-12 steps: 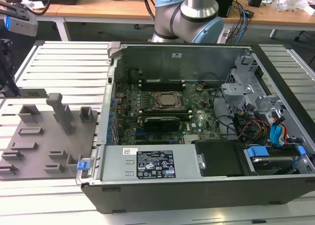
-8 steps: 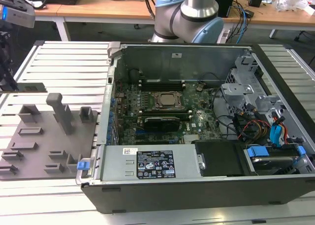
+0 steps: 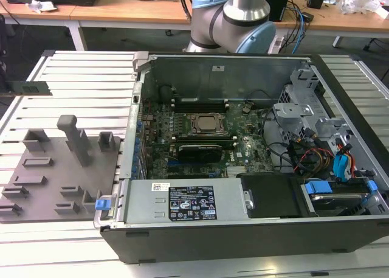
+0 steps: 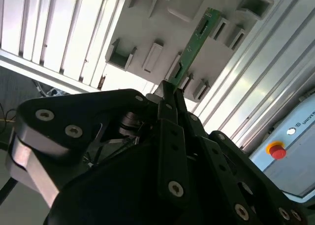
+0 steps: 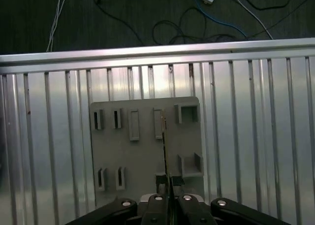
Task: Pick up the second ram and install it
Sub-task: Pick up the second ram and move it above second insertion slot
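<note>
The second ram [image 4: 195, 40] is a slim green board stick that juts out from between my fingers, and my gripper [image 4: 170, 89] is shut on its near end. In the first wrist view the ram [image 5: 164, 146] shows edge-on as a thin dark line above my gripper [image 5: 169, 179], hanging over the grey holder plate [image 5: 142, 161]. In the exterior view a green stick [image 3: 29, 87] pokes in from the exterior view's left edge, above the slatted table. The open computer case [image 3: 243, 229] lies to the exterior view's right, with black memory slots [image 3: 200, 104] beside the CPU socket [image 3: 206, 123].
The grey holder plate [image 3: 55, 174] carries several upright pockets and blocks. A black-shrouded card [image 3: 197, 151] sits below the socket. Cables and a drive cage [image 3: 328, 156] crowd the case's right end. A red stop button [image 4: 276, 150] shows beyond the table. The arm's base [image 3: 234, 16] stands behind the case.
</note>
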Robot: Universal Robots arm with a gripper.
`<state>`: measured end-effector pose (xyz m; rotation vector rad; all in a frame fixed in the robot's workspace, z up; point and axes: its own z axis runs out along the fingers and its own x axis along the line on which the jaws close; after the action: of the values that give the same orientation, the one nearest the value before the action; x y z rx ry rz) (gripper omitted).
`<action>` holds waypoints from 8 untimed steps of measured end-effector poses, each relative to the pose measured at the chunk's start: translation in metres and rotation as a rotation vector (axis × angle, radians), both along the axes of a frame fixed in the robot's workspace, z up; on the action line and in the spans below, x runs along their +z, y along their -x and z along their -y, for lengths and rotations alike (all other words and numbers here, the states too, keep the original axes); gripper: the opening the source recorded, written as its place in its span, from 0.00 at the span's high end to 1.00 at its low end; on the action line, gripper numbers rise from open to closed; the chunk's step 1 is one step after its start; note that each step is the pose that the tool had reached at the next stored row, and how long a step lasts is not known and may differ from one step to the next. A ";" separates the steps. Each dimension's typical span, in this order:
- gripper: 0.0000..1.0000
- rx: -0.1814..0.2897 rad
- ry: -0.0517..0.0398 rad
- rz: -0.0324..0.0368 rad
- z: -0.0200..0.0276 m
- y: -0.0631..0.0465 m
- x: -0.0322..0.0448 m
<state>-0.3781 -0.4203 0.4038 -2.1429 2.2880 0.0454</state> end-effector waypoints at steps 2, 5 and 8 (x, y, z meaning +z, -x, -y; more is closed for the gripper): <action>0.86 0.000 0.0000 0.0000 -0.0009 0.000 0.0081; 0.86 0.000 -0.0001 0.0002 -0.0015 0.000 0.0144; 0.86 0.000 0.0001 -0.0002 -0.0016 0.000 0.0147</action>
<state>-0.3778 -0.4187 0.4185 -2.1428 2.2885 0.0455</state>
